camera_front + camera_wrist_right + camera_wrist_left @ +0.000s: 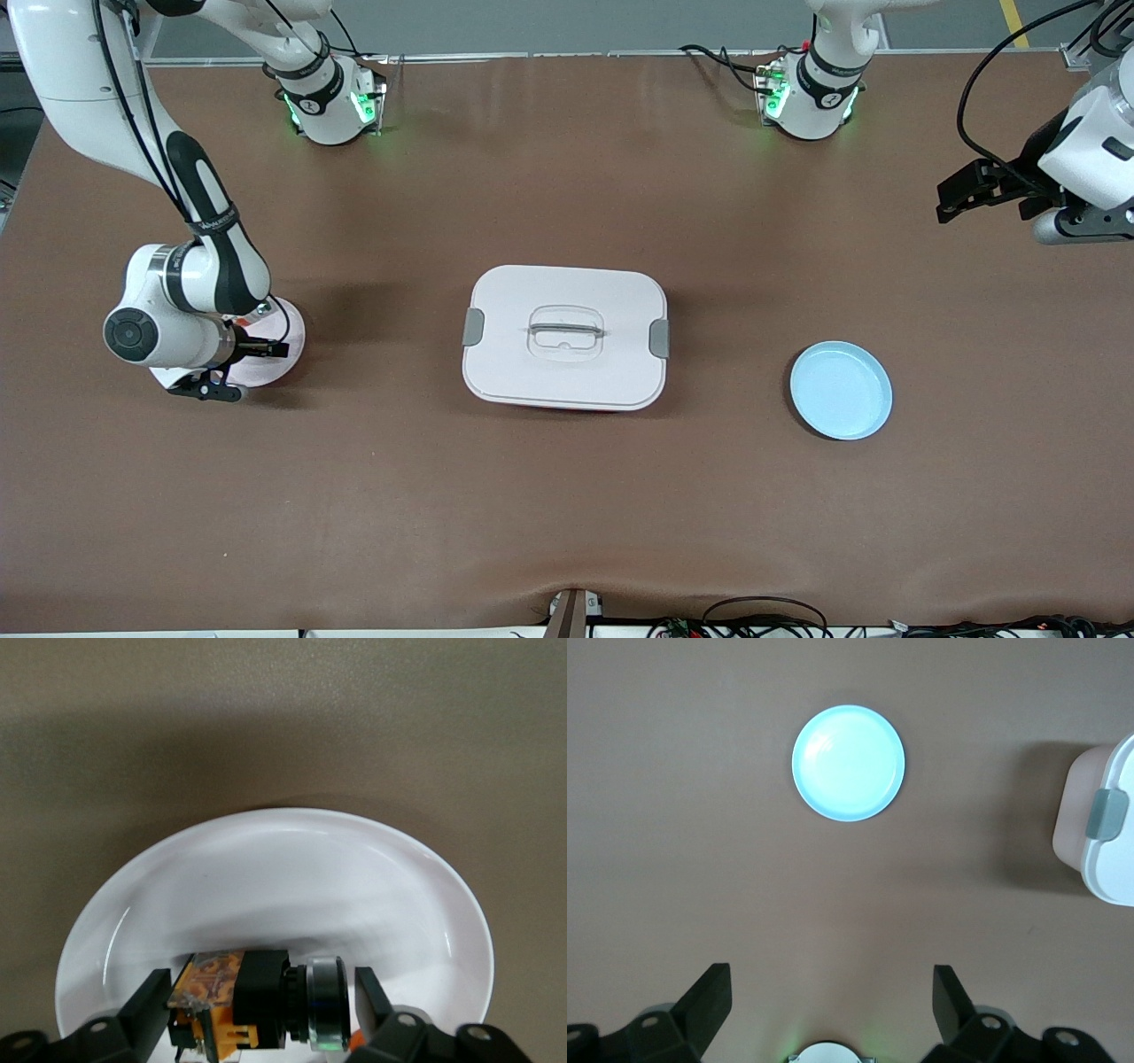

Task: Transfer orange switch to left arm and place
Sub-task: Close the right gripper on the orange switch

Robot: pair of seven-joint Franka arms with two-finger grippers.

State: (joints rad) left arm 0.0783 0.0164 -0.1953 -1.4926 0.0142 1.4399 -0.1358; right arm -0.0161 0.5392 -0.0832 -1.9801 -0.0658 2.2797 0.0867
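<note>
Right hand clasps orange switch in white plate (left hand open)

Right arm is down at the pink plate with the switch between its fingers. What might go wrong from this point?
The right gripper brackets the orange switch lengthwise on the pink plate; a loose grip might let it pivot or slip on lifting. The box sits between both plates, so a low carry toward the waiting left gripper risks hitting it.
</note>
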